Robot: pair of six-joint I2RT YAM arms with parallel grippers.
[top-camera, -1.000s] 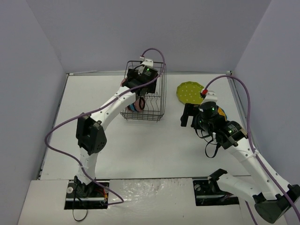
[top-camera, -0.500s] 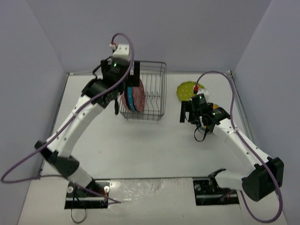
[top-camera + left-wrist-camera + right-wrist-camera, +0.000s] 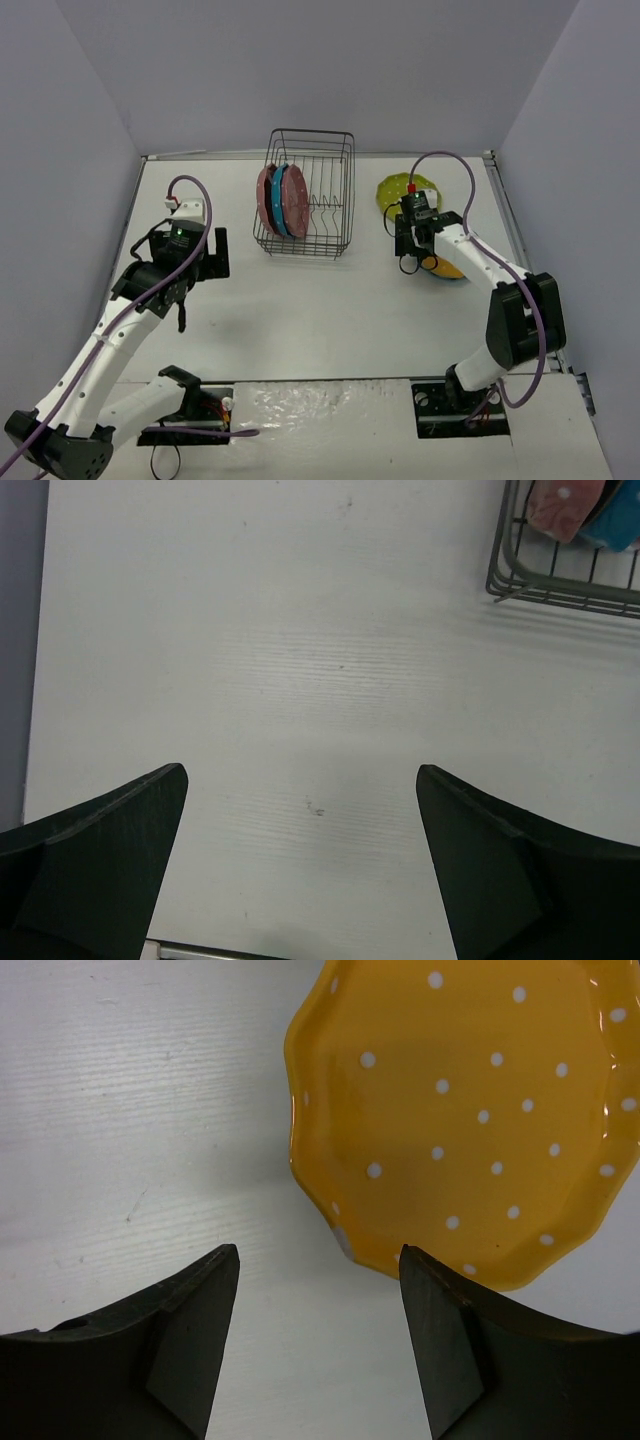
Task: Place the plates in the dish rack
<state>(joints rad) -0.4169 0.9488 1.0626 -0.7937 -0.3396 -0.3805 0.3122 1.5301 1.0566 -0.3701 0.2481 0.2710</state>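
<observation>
The black wire dish rack [image 3: 310, 195] stands at the back middle. A pink plate [image 3: 266, 196], a blue plate [image 3: 280, 196] and a second pink plate [image 3: 296, 202] stand upright at its left end. The rack's corner [image 3: 560, 585] also shows in the left wrist view. The lime green plate [image 3: 393, 190] lies flat to the right of the rack. The orange plate [image 3: 449, 266] [image 3: 470, 1110] lies in front of it, partly under my right arm. My right gripper [image 3: 408, 245] [image 3: 320, 1330] is open, just beside the orange plate's edge. My left gripper [image 3: 217, 254] [image 3: 300, 860] is open and empty, left of the rack.
White tabletop [image 3: 320, 300] with grey walls on three sides. The left wall is close to my left arm. The right arm's cable [image 3: 440, 160] loops above the green plate.
My left gripper has withdrawn from the rack and swung left and toward the front, empty. My right gripper has moved back and lower, to the orange plate's edge.
</observation>
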